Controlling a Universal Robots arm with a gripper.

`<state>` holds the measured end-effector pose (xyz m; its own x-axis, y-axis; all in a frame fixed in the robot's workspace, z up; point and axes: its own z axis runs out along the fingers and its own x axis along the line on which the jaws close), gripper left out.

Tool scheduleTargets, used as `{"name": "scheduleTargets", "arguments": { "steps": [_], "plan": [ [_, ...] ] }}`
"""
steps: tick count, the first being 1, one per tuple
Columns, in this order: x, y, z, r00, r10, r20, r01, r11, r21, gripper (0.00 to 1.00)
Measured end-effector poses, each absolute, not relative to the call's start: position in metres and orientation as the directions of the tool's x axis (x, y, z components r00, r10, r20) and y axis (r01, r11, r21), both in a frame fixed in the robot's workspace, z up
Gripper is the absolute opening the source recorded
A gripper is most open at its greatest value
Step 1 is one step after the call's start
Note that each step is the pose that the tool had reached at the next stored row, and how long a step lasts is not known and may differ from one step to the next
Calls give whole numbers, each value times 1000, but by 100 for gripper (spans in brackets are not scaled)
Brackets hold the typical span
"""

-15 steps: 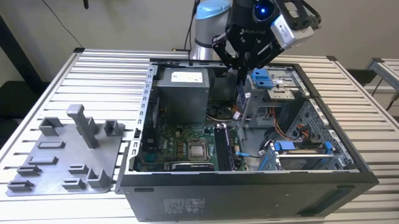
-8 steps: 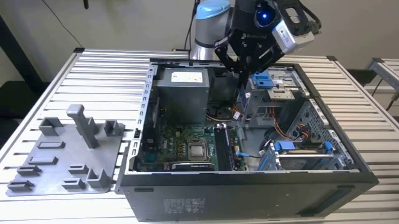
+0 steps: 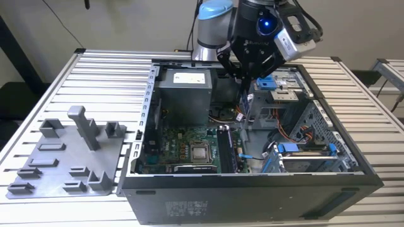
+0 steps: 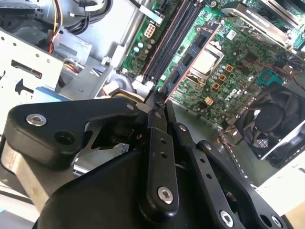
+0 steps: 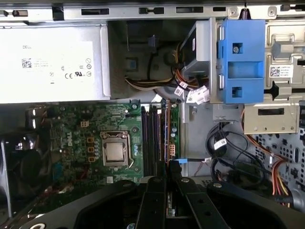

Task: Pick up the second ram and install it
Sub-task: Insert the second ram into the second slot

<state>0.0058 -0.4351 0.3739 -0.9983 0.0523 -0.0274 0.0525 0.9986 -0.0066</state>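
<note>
My gripper (image 3: 243, 81) hangs over the open computer case (image 3: 252, 182), shut on the second ram (image 3: 243, 105). The ram is a thin dark stick with a pale label, and it hangs upright, edge down, from the fingertips. In the first wrist view the ram (image 5: 167, 136) shows edge-on, running out from the gripper (image 5: 167, 177) over the dark memory slots (image 5: 152, 138) beside the processor (image 5: 115, 150). The stick is above the slots and apart from them. In the second wrist view the gripper (image 4: 157, 98) is pressed together, with the memory slots (image 4: 174, 38) beyond it.
A grey power supply (image 3: 183, 94) fills the case's far corner. A fan (image 5: 24, 167) sits by the board, and blue drive brackets (image 3: 296, 149) and loose cables (image 5: 228, 152) lie on the exterior view's right. The grey holder tray (image 3: 69, 156) with upright posts stands outside the case on the slatted table (image 3: 107, 71).
</note>
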Motion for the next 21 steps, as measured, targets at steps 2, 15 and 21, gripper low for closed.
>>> {"name": "scheduleTargets", "arguments": {
  "steps": [2, 15, 21],
  "plan": [
    [7, -435, 372, -998, 52, -26, 53, 999, -9, 14],
    [9, -435, 361, -998, 52, -19, 53, 999, -10, 14],
    [9, -435, 356, -999, 51, -19, 51, 999, -10, 14]
  ]
}}
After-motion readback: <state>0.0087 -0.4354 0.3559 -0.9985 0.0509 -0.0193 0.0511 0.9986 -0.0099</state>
